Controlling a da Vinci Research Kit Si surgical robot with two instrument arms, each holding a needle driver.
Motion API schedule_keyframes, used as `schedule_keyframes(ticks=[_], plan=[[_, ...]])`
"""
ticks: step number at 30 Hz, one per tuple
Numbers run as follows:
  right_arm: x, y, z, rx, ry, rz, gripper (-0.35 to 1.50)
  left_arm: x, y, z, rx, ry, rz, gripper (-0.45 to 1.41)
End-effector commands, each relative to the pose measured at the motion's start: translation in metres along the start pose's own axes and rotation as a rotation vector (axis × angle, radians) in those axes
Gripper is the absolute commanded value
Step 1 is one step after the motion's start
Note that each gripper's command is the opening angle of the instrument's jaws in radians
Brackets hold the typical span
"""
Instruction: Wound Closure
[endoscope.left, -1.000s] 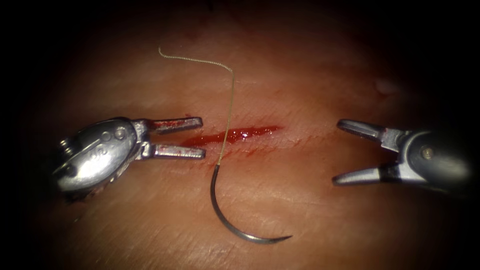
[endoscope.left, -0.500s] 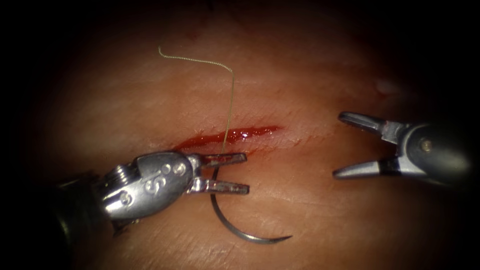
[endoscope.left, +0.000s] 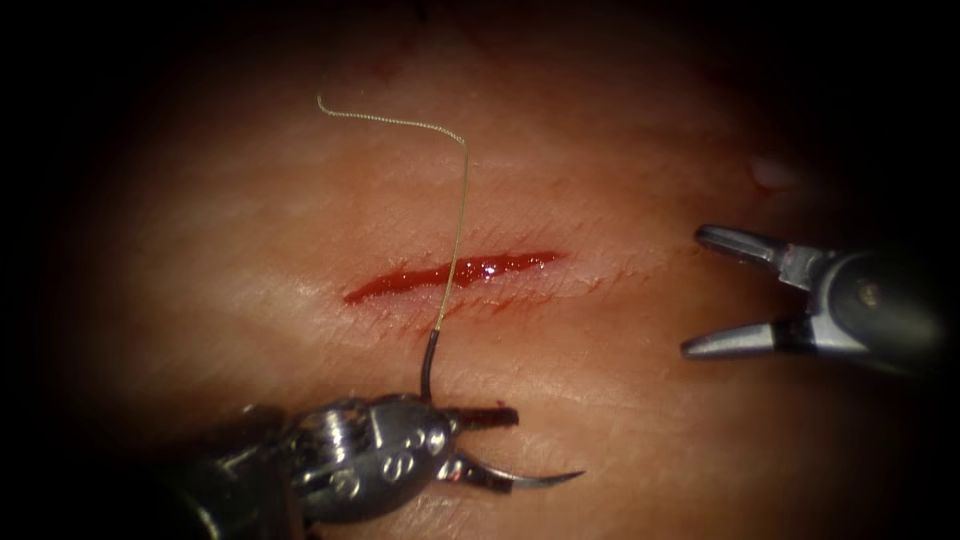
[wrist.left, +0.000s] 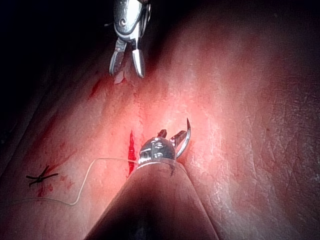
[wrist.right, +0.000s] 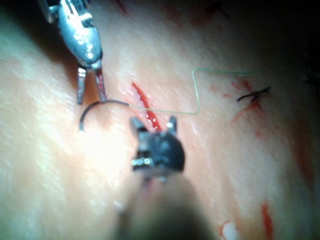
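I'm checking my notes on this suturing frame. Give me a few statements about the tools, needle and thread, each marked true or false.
1. The left claw is open around the needle. True.
2. The right claw grips the thread. False: it is open and holds nothing.
3. The needle is driven into the tissue. False: it lies on the surface, below the cut.
4. The thread crosses the cut. True.

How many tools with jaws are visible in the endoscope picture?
2. The left tool is below the cut, jaws open around the needle. The right tool is right of the cut, open, holding nothing.
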Motion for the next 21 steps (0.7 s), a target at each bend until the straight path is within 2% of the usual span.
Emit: schedule_keyframes(ticks=[1,4,11,21], plan=[[0.0,0.0001,0.001,0.006,0.001,-0.005,1.1,-0.0002,-0.0003,0.0011,-0.013,-0.004,0.012,0.42],[-0.0001,0.0,0.001,0.01,-0.001,-0.006,1.08,-0.0005,0.0002,0.0025,-0.033,-0.033,0.035,0.49],[-0.0002,-0.0001,0.0011,0.01,-0.003,-0.007,1.06,-0.0001,0.0003,0.0059,-0.034,-0.075,0.027,0.42],[-0.0001,-0.0003,0.0015,0.014,-0.01,-0.014,1.06,-0.0008,-0.0008,0.0065,0.012,-0.132,-0.011,0.36]])
